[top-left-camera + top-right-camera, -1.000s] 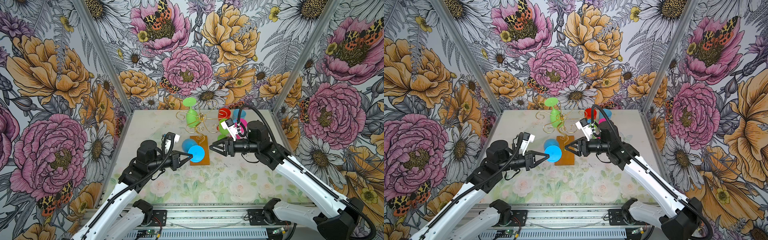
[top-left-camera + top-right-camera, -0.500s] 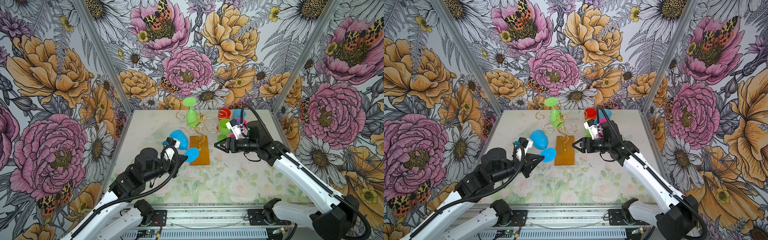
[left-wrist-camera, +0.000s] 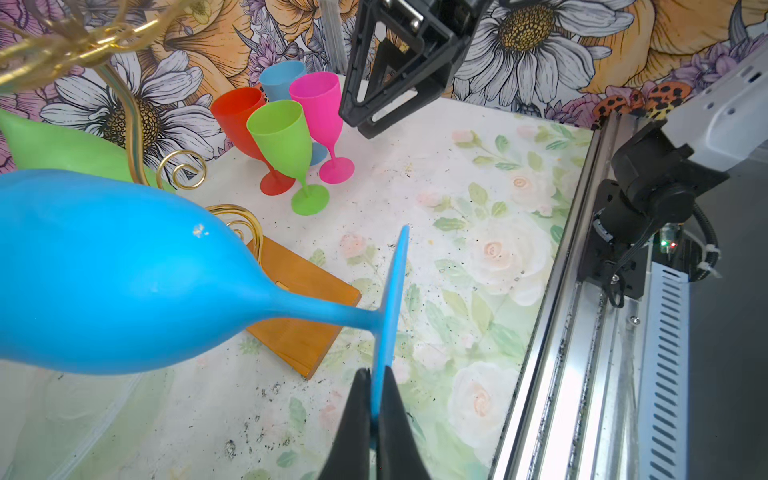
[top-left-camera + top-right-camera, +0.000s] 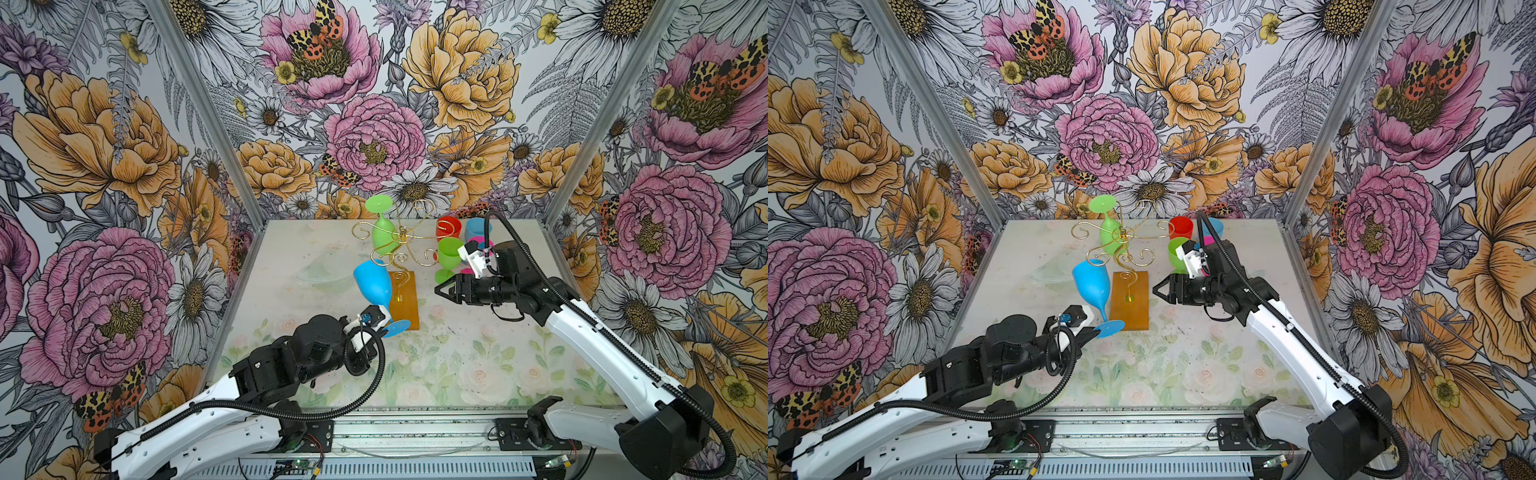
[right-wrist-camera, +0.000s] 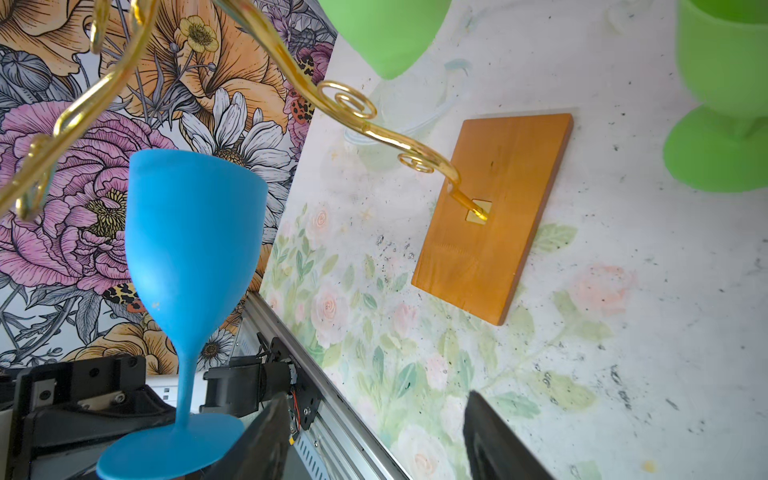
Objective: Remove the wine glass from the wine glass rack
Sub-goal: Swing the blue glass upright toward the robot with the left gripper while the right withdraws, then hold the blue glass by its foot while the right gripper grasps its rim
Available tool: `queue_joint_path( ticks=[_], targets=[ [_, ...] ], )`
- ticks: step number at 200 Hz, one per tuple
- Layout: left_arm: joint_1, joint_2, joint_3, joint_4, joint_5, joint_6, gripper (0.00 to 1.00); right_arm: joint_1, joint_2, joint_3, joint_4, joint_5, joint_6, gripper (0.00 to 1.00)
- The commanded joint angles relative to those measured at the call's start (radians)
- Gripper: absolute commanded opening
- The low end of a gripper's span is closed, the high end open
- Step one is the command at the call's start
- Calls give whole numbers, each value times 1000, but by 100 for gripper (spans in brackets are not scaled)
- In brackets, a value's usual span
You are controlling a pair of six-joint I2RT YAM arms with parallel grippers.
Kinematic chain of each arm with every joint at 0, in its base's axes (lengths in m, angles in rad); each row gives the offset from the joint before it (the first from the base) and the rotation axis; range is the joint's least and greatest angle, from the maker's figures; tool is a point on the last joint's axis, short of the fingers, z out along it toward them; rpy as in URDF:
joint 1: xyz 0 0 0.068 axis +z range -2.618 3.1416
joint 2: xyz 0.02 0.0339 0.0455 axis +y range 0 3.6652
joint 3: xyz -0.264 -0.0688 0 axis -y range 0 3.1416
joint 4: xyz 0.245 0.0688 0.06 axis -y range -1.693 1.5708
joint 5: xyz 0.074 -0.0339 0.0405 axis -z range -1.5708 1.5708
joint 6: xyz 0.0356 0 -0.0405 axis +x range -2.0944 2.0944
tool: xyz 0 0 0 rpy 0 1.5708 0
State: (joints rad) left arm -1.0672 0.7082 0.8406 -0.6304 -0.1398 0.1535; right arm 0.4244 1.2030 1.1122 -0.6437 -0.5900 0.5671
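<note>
Left gripper [image 3: 376,384] is clamped on the rim of the round foot of the blue plastic wine glass [image 3: 124,274]. The jaws are pinched tight and the foot disc sits edge-on between them. That's your only contact with the glass.

The blue plastic wine glass is held in the air just left of the wine glass rack [image 4: 1129,307], the thin gold wire tree with spiral-ended arms on a rectangular amber base. In both top views the glass is tilted, with its bowl up beside the rack's lower left curl and its foot down at the near left corner of the base. You can't tell from these views whether the bowl rim touches that curl. The stem isn't hooked on any arm, as the right wrist view shows.

Right gripper [image 5: 374,440] has its jaws spread and nothing between them. It hangs above the table [image 4: 478,374], just right of the rack's base, with the tips pointing at the base.

A green plastic wine glass [image 4: 384,235] hangs upside down on the rack's far left arm, foot on top.

Four plastic wine glasses stand upright in a tight cluster right of the rack and behind it: red [image 3: 237,112], light blue [image 3: 278,79], pink [image 3: 316,99] and green [image 3: 282,137].
</note>
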Motion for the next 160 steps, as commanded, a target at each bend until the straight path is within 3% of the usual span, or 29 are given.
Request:
queue_joint_path(
  ticks=[1, 47, 90, 160],
  targets=[
    [-38, 12, -12, -11, -115, 79, 0, -16, -26, 35, -32, 21, -15, 67],
    [-107, 31, -30, -6, -200, 216, 0, -36, -39, 62, -85, 20, -24, 65],
    [-202, 23, -87, -2, -375, 408, 0, -44, -27, 104, -123, 11, -29, 65],
    [-338, 54, -178, 61, -593, 660, 0, -27, 22, 145, -129, -102, -33, 64]
  ],
)
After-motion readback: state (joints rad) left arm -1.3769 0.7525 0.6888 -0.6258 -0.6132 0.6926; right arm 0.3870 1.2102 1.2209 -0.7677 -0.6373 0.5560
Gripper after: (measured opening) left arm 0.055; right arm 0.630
